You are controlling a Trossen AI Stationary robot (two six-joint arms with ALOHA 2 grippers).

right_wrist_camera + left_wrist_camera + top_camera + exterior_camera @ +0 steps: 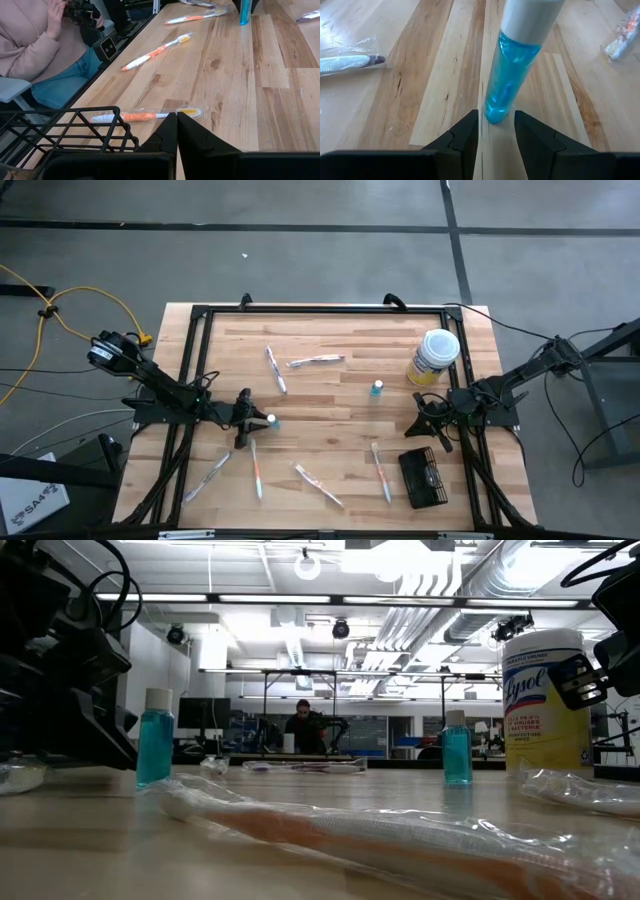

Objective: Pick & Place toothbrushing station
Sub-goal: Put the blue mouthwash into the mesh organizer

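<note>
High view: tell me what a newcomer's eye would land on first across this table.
The yellow canister with its white lid stands out at the far right of the wooden table. At the left, the left gripper has its open fingers just short of a small blue bottle. Near the right front corner sits the black wire-mesh basket, with wrapped toothbrushes scattered across the boards.

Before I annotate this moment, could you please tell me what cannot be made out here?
- Small black wire-mesh basket: right wrist view's edge crops it; contents too small from above.
- Blue liquid bottle: left wrist view crops its white cap.
- Yellow wipes canister: low view, dark arm overlaps its edge.
</note>
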